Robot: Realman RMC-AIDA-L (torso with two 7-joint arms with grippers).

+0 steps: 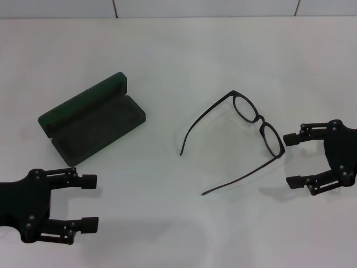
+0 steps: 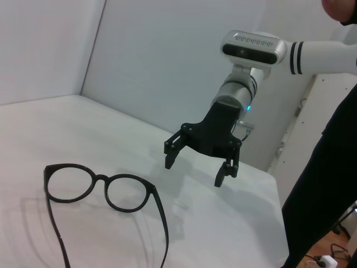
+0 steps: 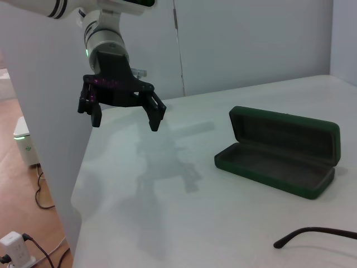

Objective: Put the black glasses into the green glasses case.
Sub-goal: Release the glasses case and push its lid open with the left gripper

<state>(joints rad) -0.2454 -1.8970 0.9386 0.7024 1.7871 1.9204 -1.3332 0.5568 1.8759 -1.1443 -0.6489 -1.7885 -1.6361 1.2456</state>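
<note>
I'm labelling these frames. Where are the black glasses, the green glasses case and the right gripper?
black glasses (image 1: pixel 257 118), head view, on the bridge.
green glasses case (image 1: pixel 95 129), head view, on the lining.
right gripper (image 1: pixel 292 160), head view, between the fingertips.

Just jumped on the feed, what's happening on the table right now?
Nothing is being held yet. The glasses lie unfolded on the table, temples spread, with the open right gripper just beside their lens end. The green case sits open and empty on the left. The left gripper, also open, hovers near the case.
</note>
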